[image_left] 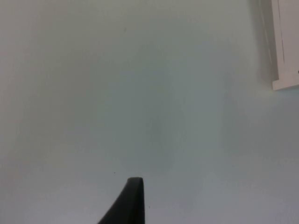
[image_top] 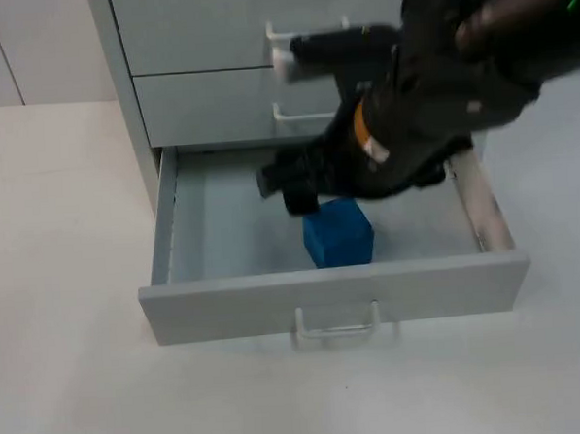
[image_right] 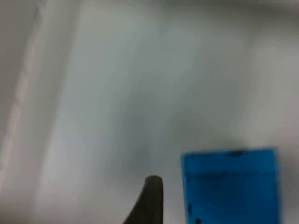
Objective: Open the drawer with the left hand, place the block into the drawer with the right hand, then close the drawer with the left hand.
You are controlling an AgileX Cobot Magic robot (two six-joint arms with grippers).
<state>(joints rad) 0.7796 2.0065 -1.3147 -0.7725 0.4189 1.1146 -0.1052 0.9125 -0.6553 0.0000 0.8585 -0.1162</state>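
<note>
The bottom drawer (image_top: 227, 308) of the grey cabinet (image_top: 198, 47) stands pulled out. A blue block (image_top: 339, 233) rests on the drawer floor near the front panel, slightly right of the middle. My right gripper (image_top: 287, 190) hangs inside the drawer just behind and left of the block, open and holding nothing. In the right wrist view the blue block (image_right: 230, 184) lies beside one black fingertip (image_right: 150, 196), apart from it. My left gripper (image_left: 133, 200) waits over bare white table, away from the drawer.
The drawer's clear handle (image_top: 336, 321) sticks out toward the table's front. Two shut drawers with white handles (image_top: 305, 36) sit above. The right arm (image_top: 439, 83) spans the drawer's right half. A white edge (image_left: 286, 46) lies near the left gripper.
</note>
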